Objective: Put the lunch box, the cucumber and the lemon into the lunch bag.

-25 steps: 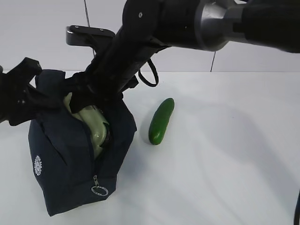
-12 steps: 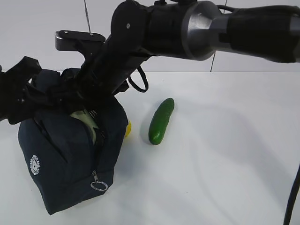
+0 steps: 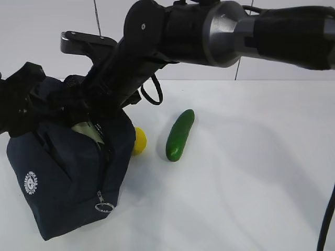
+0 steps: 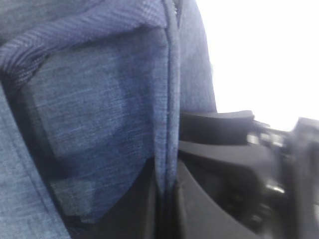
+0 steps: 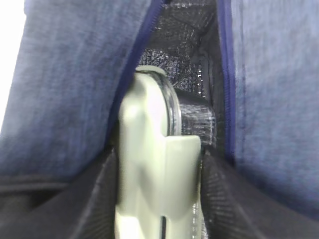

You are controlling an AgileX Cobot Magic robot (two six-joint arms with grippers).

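Here, lunch box [image 5: 154, 174] edge-on inside lunch bag [image 3: 57, 193] mouth.

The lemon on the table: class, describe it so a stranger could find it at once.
Start at the dark navy lunch bag on the left of the white table. Just right of its upper edge, between bag and cucumber, sits the lemon. It is small, round and yellow; its neighbour is long and green.

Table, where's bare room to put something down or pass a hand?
Bare table lies right of the cucumber and in front of it. Crowded on the left: the lunch bag, both arms over it, and the lemon touching its side.
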